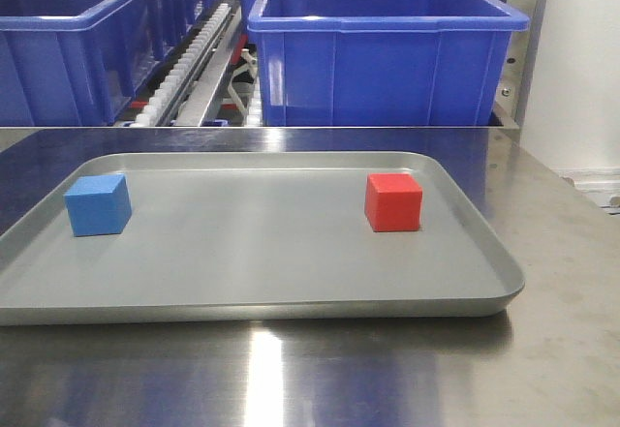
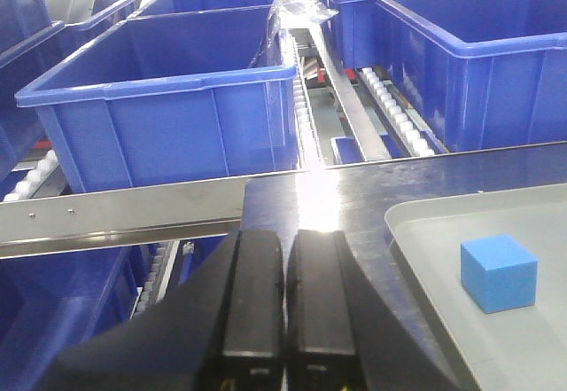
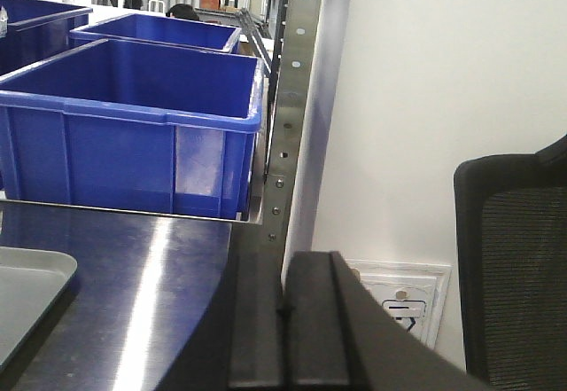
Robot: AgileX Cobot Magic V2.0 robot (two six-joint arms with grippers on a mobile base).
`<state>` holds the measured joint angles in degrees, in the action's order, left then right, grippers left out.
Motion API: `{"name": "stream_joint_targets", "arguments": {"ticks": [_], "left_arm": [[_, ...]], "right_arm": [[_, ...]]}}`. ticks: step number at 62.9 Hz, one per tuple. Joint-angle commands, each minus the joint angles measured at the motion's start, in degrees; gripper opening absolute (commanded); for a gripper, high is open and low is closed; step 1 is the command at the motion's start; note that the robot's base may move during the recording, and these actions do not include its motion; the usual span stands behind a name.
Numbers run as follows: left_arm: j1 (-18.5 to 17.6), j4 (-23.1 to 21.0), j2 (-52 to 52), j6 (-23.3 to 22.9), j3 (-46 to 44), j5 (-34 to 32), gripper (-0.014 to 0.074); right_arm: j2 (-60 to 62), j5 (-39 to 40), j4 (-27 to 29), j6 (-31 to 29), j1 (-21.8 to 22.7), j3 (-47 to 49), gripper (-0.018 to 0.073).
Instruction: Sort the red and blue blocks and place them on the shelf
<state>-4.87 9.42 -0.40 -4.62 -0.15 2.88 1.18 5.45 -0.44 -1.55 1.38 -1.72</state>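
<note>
Down at my wrists, both pairs of fingers are pressed together on nothing. The left gripper [image 2: 284, 240] hangs over the steel table [image 1: 291, 369] to the left of the grey tray [image 1: 242, 243]. The right gripper [image 3: 283, 267] sits near the table's right end, facing a white wall [image 3: 399, 98], a wall socket [image 3: 399, 301] and a black mesh chair [image 3: 514, 267] that no other view catches. On the tray, the blue block [image 1: 98, 204] rests near the left rim and the red block [image 1: 393, 201] toward the right, well apart. Only the front camera shows the red one; my left wrist sees just the blue. Beyond the table stands the shelf [image 2: 115, 214]. Its riveted front rail shows from the left wrist and its perforated upright [image 3: 288, 98] from the right, and its white rollers [image 1: 179, 74] carry large blue bins [image 1: 387, 59].
</note>
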Motion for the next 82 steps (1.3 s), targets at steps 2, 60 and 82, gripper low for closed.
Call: {"name": "stream_joint_targets", "arguments": {"ticks": [2, 60, 82], "left_arm": [[0.2, 0.0, -1.1, -0.3, 2.0, -4.4, 0.0132], [0.2, 0.0, -1.1, -0.3, 2.0, -4.4, 0.0132], [0.2, 0.0, -1.1, -0.3, 2.0, -4.4, 0.0132]], "right_arm": [[0.5, 4.8, 0.0, -0.4, 0.4, 1.3, 0.0058], [-18.5, 8.0, 0.0, 3.5, 0.3, 21.8, 0.0058], [-39.2, -24.2, 1.3, 9.8, -2.6, 42.4, 0.0058]]}}
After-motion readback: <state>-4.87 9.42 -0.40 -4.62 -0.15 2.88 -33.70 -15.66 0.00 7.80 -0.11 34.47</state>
